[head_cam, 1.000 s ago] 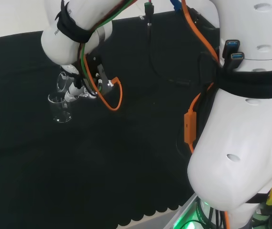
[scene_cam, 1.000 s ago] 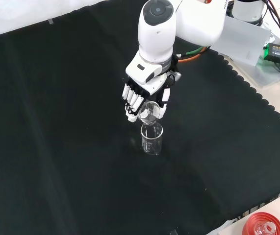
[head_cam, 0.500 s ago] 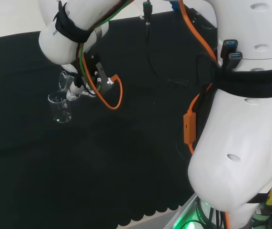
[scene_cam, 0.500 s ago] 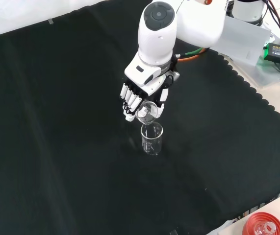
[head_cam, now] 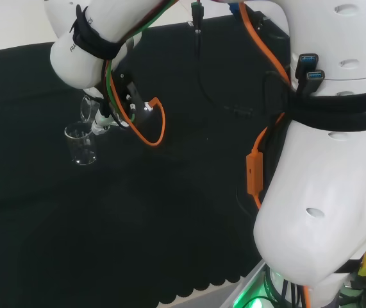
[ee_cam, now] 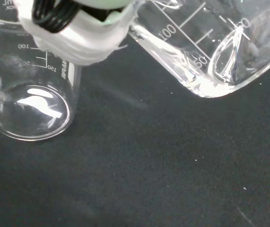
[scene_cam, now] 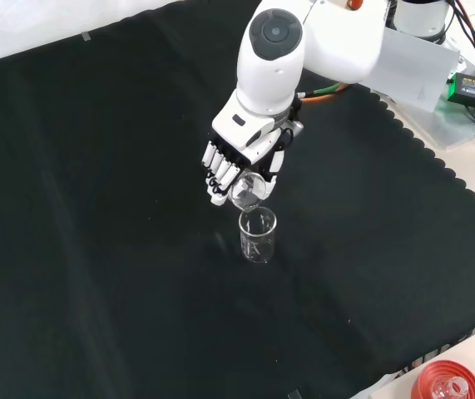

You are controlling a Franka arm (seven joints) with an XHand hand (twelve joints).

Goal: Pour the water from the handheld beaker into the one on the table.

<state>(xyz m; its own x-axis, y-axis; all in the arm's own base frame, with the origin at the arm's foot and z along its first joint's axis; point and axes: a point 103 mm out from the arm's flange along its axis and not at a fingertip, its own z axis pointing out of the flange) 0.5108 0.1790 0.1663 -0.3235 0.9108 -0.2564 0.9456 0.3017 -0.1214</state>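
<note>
1. My hand [scene_cam: 239,162] is over the black cloth [scene_cam: 96,208], coming in from the top of the front view, with its fingers [scene_cam: 219,176] curled around a small clear beaker [scene_cam: 246,192]. So it's closed on that beaker.
2. The held beaker is tipped over. In the front view its round mouth faces the camera and its lower edge sits right above the rim of the second beaker [scene_cam: 257,236].
3. That second beaker stands upright on the cloth, just below my hand in the front view. I can't tell if the two rims actually touch or if there's a small gap.
4. In the head view the standing beaker [head_cam: 81,145] is at the left, with the tilted one [head_cam: 88,109] above it, tucked under the white arm link [head_cam: 80,54].
5. Up close from the wrist, the held beaker [ee_cam: 210,47] is angled, with printed scale marks on its wall. The standing beaker [ee_cam: 28,101] is next to it, partly behind a blurred white bit of my hand [ee_cam: 73,35].
6. I honestly can't tell how much water is in either beaker, since the glass is too clear.
7. An orange cable [head_cam: 154,125] loops off the wrist in the head view.
</note>
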